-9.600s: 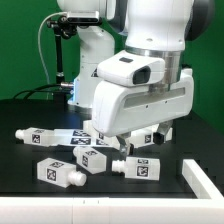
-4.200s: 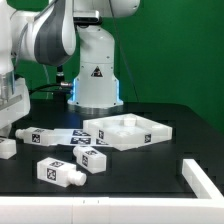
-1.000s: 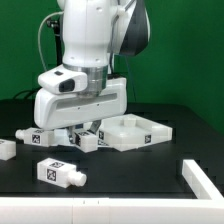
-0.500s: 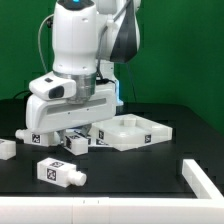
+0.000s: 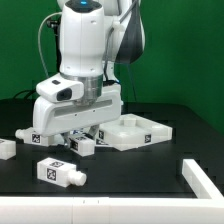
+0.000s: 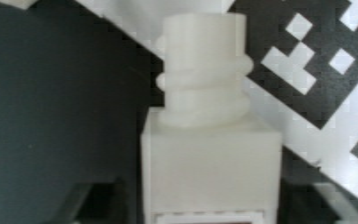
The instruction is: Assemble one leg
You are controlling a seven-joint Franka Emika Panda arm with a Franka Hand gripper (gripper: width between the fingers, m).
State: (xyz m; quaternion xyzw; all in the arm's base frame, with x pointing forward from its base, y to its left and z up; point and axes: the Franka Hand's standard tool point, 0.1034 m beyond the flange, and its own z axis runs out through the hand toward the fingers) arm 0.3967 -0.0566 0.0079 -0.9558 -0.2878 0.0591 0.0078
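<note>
- gripper point(image 5: 80, 138) is down low over the table, fingers point(image 6: 101, 203) opening to let go of the leg point(image 6: 202, 150), one each side
- leg sits just beside the white panel point(image 5: 140, 131), on the exterior view's left
- spare leg point(image 5: 60, 172) lies loose nearer the cam, well apart

In the exterior view the arm point(image 5: 85, 50) is white with a black section near the top centre of the frame. It is set against a green backdrop point(image 5: 190, 50) over a black table point(image 5: 130, 178). The leg point(image 5: 80, 144) at centre left, the loose leg point(image 5: 58, 172) at lower left, the square panel point(image 5: 135, 130) and the bar point(image 5: 200, 178) at lower right are white, each leg bearing a black-and-white square tag. In the wrist view the leg point(image 6: 202, 120) is plain white against the dark table point(image 6: 51, 100) and the white marker board point(image 6: 309, 50) with its black tag pattern.
</note>
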